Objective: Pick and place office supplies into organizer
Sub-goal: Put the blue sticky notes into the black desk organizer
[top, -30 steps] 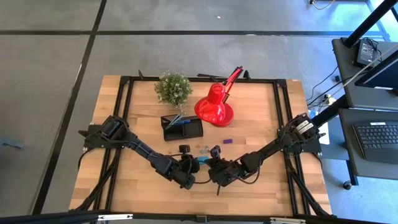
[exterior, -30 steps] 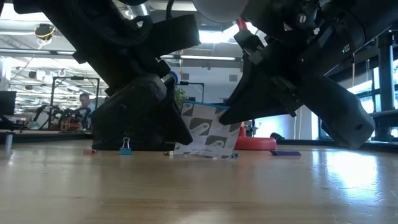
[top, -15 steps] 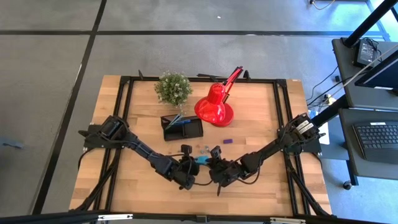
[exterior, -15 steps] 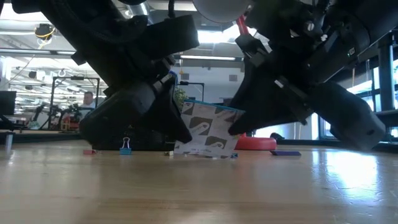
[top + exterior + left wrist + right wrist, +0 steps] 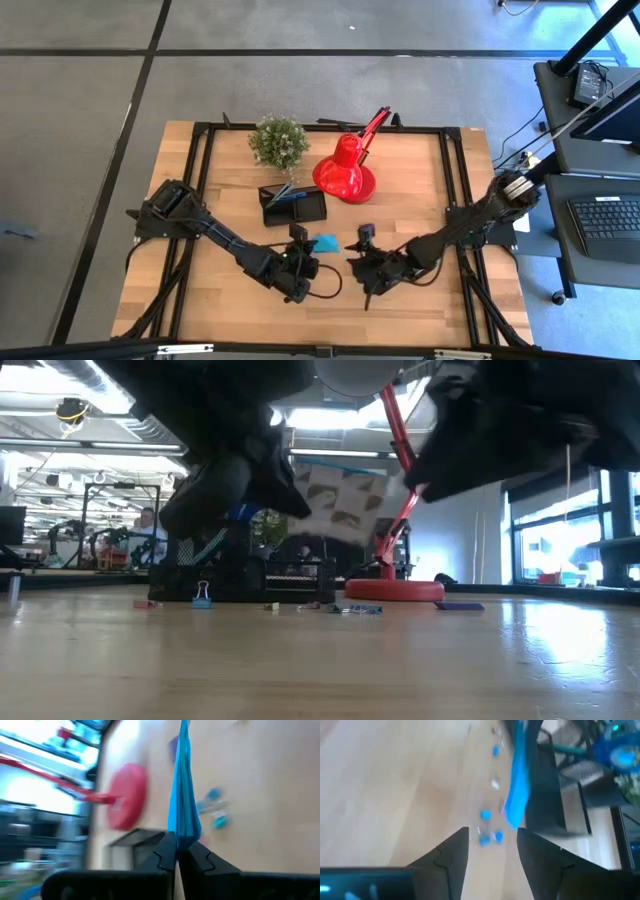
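Observation:
The square blue sticky-note pad (image 5: pixel 326 242) is off the table near its middle, and my left gripper (image 5: pixel 311 250) is shut on it. From the low view its grey-patterned face (image 5: pixel 340 500) shows, tilted. My right gripper (image 5: pixel 357 262) stands open just right of the pad with nothing between its fingers (image 5: pixel 451 851); the pad (image 5: pixel 518 795) lies ahead of it. The black organizer (image 5: pixel 293 205) sits on the table farther back, with pens standing in it. Tiny clips (image 5: pixel 487 827) lie on the wood below the pad. My left gripper (image 5: pixel 178 847) pinches the pad between its two fingers at the pad's near edge (image 5: pixel 184 834). The fingers slant down from the table's near left. The pad sticks out beyond the fingertips, seen edge-on, tilted and lifted clear of the table.
A red desk lamp (image 5: pixel 345 170) and a small green potted plant (image 5: pixel 278 140) stand behind the organizer. A blue binder clip (image 5: pixel 203 595) and other small bits (image 5: pixel 360 608) lie on the wood. Black frame rails (image 5: pixel 455 190) run along the table's sides.
My left gripper has shut on the pad, rolled and risen, lifting the pad clear of the table where its lower edge stood before. My right gripper has opened, let go of the pad, and moved up and back toward the table's right edge.

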Robot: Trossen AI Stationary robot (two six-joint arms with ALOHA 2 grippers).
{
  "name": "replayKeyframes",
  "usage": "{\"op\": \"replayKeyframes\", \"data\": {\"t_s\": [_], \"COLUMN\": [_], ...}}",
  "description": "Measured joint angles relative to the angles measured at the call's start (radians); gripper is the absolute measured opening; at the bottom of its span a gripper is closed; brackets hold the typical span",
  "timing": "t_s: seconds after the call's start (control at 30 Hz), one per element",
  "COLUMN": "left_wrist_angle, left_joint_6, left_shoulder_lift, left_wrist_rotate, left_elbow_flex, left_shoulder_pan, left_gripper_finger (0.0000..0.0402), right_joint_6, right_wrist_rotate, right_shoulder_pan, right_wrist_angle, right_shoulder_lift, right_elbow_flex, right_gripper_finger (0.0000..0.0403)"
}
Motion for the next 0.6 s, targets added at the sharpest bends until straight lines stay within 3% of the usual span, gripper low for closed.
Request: {"op": "replayKeyframes", "data": {"t_s": [0.17,0.4,0.6], "left_wrist_angle": [-0.078,-0.205,-0.285], "left_joint_6": [0.115,0.137,0.135], "left_shoulder_lift": [-0.003,-0.002,-0.002], "left_wrist_rotate": [-0.177,-0.216,-0.194], "left_elbow_flex": [0.000,0.000,0.000], "left_shoulder_pan": [0.005,0.068,0.144], "left_gripper_finger": [0.0004,0.0004,0.0003], "right_joint_6": [0.068,0.103,0.033], "right_wrist_rotate": [-0.067,-0.068,-0.058], "right_shoulder_pan": [0.000,0.000,-0.034], "right_wrist_angle": [0.000,0.168,0.249], "right_shoulder_lift": [-0.141,-0.350,-0.464], "right_elbow_flex": [-0.129,-0.324,-0.399], "right_gripper_finger": [0.0171,0.0171,0.0171]}}
